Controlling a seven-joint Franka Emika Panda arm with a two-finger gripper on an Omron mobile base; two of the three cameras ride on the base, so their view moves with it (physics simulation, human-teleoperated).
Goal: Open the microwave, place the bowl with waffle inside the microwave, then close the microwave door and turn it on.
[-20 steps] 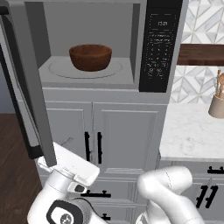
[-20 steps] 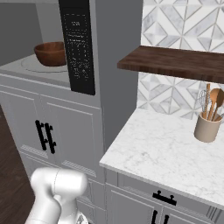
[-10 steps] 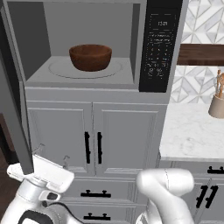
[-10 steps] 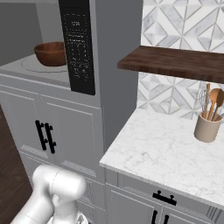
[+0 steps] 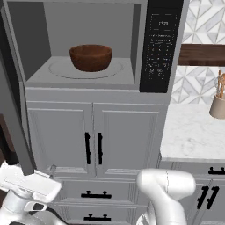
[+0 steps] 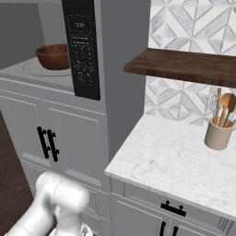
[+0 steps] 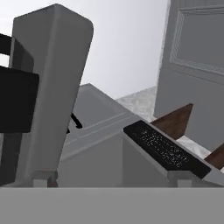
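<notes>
We observe the bowl with waffle (image 5: 90,57) seated on the round turntable (image 5: 83,70) inside the microwave (image 5: 88,48), with the microwave door (image 5: 13,114) swung open at the left and the black keypad panel (image 5: 159,46) at the right. We find the gripper (image 7: 113,183) low beside the door's edge, fingers spread wide and holding nothing

Smooth dark wooden bowl (image 5: 90,57) on the microwave's (image 5: 83,44) matt grey turntable; glossy black keypad panel (image 5: 160,44); white veined marble counter (image 6: 184,161) beside it.
</notes>
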